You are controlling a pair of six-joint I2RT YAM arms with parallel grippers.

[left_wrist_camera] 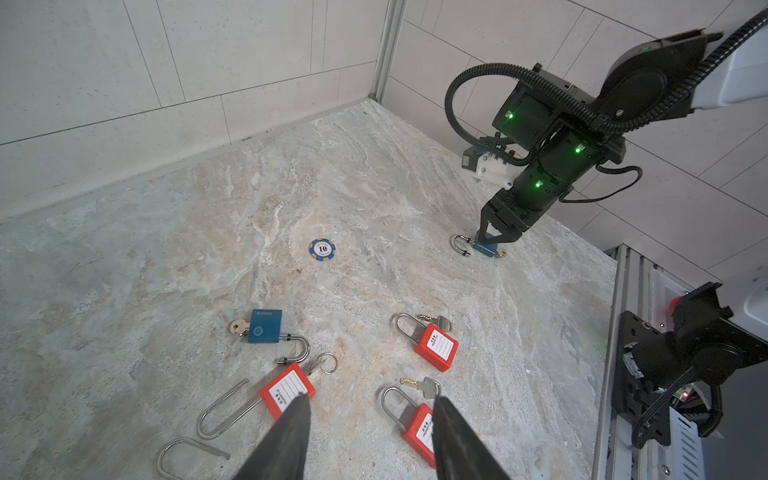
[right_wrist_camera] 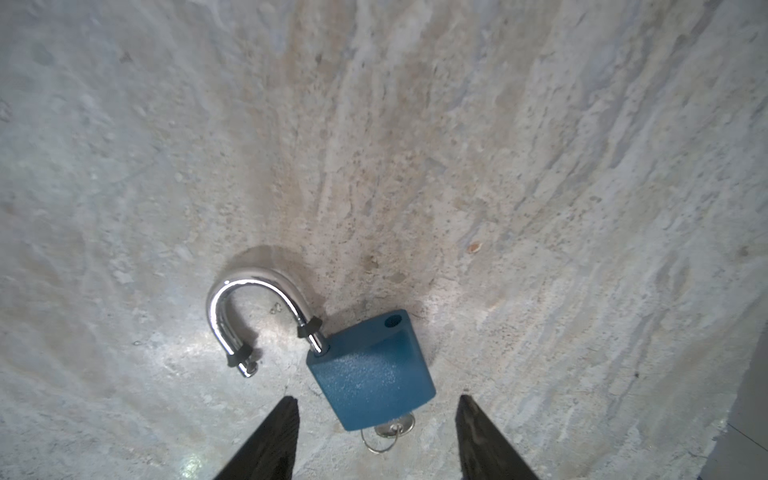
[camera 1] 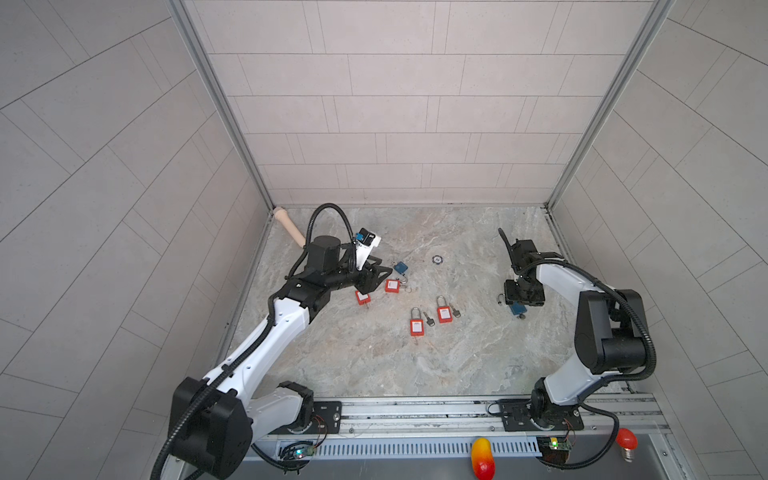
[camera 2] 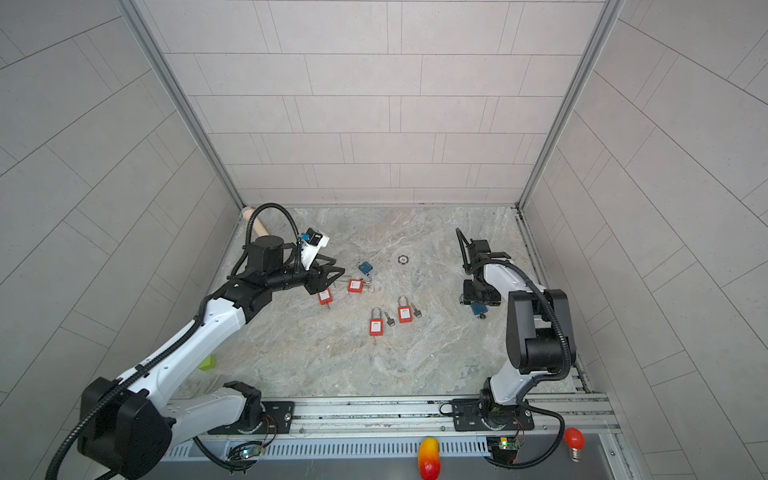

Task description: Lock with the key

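Note:
A blue padlock [right_wrist_camera: 370, 370] lies flat on the stone table at the right [camera 1: 517, 309], its steel shackle [right_wrist_camera: 249, 307] swung open. A silver key [right_wrist_camera: 392, 428] on a thin ring sits in its base. My right gripper [right_wrist_camera: 377, 398] hangs just above the key end, open, with a finger on either side and neither touching the lock. My left gripper [left_wrist_camera: 372, 398] is open and empty above the table, between two red padlocks [left_wrist_camera: 286, 390] [left_wrist_camera: 417, 432]. A second blue padlock [left_wrist_camera: 266, 326] with its key [left_wrist_camera: 237, 328] lies beyond it, shackle open.
Several red padlocks with loose keys lie mid-table [camera 1: 444, 314] [camera 1: 417, 327] [camera 1: 362, 297]. A poker chip [camera 1: 437, 259] sits toward the back. A wooden handle [camera 1: 289, 226] leans in the back left corner. A green block [camera 2: 208, 363] lies by the left arm.

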